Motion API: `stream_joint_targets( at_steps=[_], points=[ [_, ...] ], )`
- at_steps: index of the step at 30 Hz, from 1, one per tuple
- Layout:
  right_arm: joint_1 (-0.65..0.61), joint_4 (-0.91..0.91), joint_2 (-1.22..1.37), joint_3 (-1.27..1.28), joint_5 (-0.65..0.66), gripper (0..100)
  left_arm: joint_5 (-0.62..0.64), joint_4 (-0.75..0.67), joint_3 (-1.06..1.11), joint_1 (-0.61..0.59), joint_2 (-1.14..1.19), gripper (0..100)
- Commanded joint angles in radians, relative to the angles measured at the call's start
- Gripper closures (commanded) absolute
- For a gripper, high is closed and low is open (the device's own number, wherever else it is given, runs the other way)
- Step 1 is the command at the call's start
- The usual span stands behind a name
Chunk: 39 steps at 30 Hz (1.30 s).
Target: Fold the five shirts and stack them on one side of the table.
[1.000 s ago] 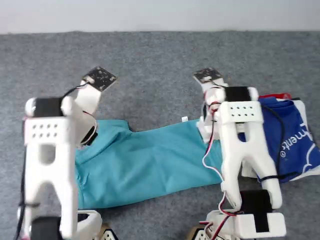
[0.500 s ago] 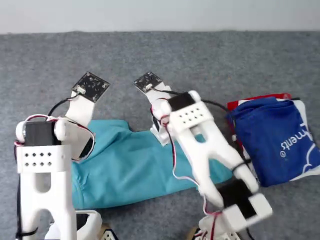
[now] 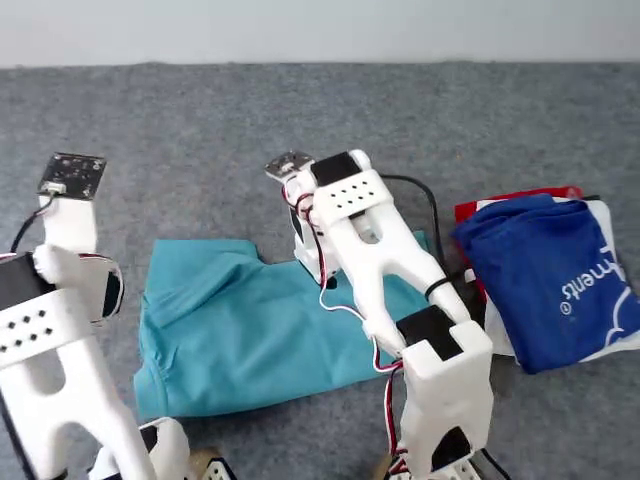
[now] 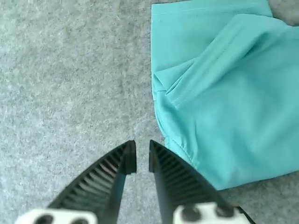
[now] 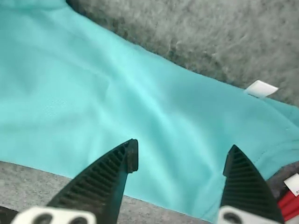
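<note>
High view: a teal shirt (image 3: 240, 335) lies spread flat on the grey bench (image 3: 400, 130), left of centre and towards the near edge, with one sleeve bunched at its far left corner. At the right side sits a stack with a folded blue shirt (image 3: 530, 280) on top, white fabric (image 3: 610, 250) under it and a red edge (image 3: 500, 207) showing at the far side. The stack is just beside the teal shirt's right end. The left arm (image 3: 50, 330) stands to the left of the teal shirt, off the cloth. The right arm (image 3: 380, 260) reaches from the near edge across the shirt's right part.

Left wrist view: the left tool (image 4: 142, 156) hangs over bare bench, just left of the teal shirt's left edge. Its fingers are drawn almost together, with a thin slit between the tips, and nothing is held. The folded sleeve hem lies near the tips.

Right wrist view: the right tool (image 5: 182, 158) is spread wide above the teal shirt, with cloth showing between the fingers and nothing gripped. Whether the tips touch the fabric cannot be told. A small white tag (image 5: 260, 88) sits at the shirt's far edge.
</note>
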Motion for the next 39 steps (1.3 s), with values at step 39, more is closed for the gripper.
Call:
stream_joint_targets(
  at_steps=[39],
  points=[
    [0.334,0.128,0.139,-0.23,-0.049,70.3,0.069,0.011,-0.602,0.278,0.888,94]
  ],
)
